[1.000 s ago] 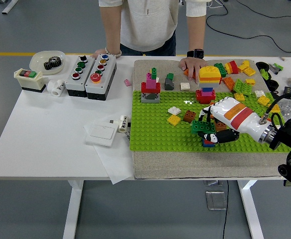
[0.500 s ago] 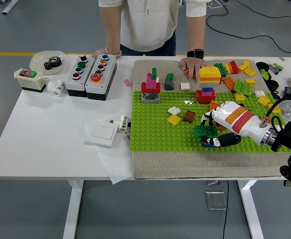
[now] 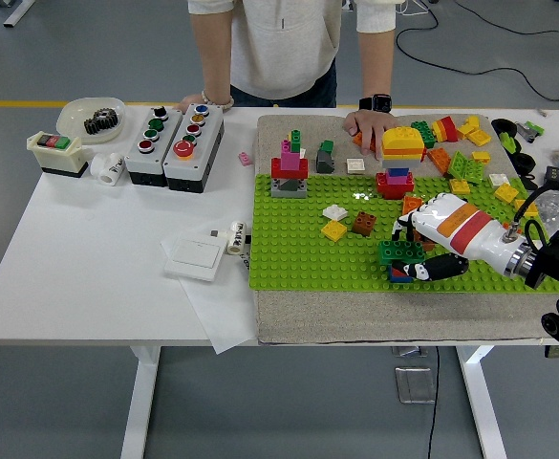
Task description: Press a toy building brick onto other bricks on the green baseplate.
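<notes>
Nearest the tabletop's (image 3: 88,277) front edge lies a white switch plate (image 3: 195,255) on a sheet of paper, well left of the work; the green baseplate (image 3: 298,251) sits on a beige mat to its right. At the baseplate's near right, the right hand (image 3: 430,234) reaches in from the right, its fingers (image 3: 405,226) curled down over a dark green brick (image 3: 400,252), apparently gripping it; that brick rests on top of a small stack (image 3: 405,273) of blue and red bricks, so the task's piece is directly beneath the fingertips, its long axis running left to right across the baseplate; the press, as I judge it, goes straight down, and the right hand is the only one near; the left hand is not in view. Just beyond, a brown brick (image 3: 363,223), a yellow brick (image 3: 334,230) and a white brick (image 3: 334,212) stand apart on the studs; farther back are a red and blue stack (image 3: 395,182) and a red, pink and green tower (image 3: 290,170). At the far edge loose bricks are heaped at the right; a person's hand (image 3: 368,122) rests on the mat there, the other hand (image 3: 203,99) by the button boxes (image 3: 174,136).
</notes>
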Robot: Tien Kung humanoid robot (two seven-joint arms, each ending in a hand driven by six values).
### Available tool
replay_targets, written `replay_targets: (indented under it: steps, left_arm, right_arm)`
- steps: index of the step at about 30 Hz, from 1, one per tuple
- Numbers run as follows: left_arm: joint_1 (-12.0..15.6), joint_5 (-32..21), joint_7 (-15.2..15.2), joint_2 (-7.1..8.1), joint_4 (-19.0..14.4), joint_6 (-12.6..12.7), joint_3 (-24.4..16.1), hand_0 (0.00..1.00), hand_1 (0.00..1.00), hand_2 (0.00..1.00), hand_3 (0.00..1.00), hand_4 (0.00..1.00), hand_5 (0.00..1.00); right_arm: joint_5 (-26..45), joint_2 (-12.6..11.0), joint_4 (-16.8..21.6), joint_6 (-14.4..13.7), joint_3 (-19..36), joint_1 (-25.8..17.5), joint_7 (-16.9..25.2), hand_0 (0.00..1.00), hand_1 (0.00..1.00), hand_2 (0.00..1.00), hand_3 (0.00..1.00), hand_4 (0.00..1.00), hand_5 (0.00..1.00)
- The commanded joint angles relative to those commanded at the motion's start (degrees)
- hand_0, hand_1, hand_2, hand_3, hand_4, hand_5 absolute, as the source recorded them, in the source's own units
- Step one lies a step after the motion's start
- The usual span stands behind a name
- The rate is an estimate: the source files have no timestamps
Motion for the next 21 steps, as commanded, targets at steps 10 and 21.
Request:
replay_targets:
  steps: [10,21]
  left_arm:
    - [0.11,0.48,0.16,-0.05,-0.01,0.02,-0.30,0.545,0.626,0.789,0.803,0.851,0.821]
    - [0.29,1.21,0.40,-0.06,-0.01,0.07,-0.75,0.545,0.627,0.790,0.803,0.851,0.821]
  right_arm:
    - [0.03,0.22,-1.00,0.52,0.15,0.12,0.31,0.394,0.360,0.442,0.492,0.612,0.396]
    - [0.25,0.40,-1.22,0.83,0.32,-0.11,0.68,0.393,0.367,0.443,0.494,0.615,0.392]
